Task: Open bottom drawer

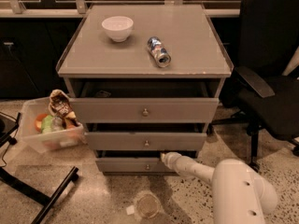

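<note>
The bottom drawer (126, 165) is the lowest and slimmest of three grey fronts on the cabinet, with a small round knob (147, 166). It stands slightly pulled out, a dark gap above it. My gripper (164, 158) at the end of the white arm (196, 170) reaches in from the lower right and is at the drawer's top edge, just right of the knob. The upper two drawers (145, 111) also stand a little out.
A white bowl (117, 28) and a can on its side (159, 51) lie on the cabinet top. A clear bin of snacks (49, 127) stands on the floor at left. A black office chair (271, 78) is at right. A round lid (147, 205) lies on the floor in front.
</note>
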Action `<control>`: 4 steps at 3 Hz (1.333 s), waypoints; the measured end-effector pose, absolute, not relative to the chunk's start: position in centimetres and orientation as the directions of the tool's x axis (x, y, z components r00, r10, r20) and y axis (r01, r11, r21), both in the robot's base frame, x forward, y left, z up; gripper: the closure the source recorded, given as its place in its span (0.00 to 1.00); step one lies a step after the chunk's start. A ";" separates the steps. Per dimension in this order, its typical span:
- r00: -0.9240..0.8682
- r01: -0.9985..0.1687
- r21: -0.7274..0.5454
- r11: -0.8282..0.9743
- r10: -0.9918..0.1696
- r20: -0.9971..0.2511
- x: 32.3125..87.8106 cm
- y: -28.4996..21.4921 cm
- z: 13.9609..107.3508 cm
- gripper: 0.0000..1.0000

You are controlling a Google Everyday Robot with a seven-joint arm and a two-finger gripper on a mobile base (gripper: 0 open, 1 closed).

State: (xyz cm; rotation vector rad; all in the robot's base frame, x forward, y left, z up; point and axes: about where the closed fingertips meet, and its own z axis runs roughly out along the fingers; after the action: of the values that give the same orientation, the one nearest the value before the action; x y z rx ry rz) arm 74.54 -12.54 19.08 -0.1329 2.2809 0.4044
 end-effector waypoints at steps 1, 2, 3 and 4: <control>-0.695 -0.205 0.250 0.946 0.039 -0.718 73.9 -12.9 19.0 1.00; -0.695 -0.205 0.250 0.946 0.039 -0.718 73.9 -12.9 19.1 1.00; -0.721 -0.195 0.244 0.950 0.030 -0.692 73.0 -13.4 18.6 1.00; -0.721 -0.195 0.244 0.950 0.030 -0.692 73.0 -13.4 18.9 1.00</control>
State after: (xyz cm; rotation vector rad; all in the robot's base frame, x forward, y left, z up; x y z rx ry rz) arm 73.03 -13.41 18.93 -0.1153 2.3475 0.3884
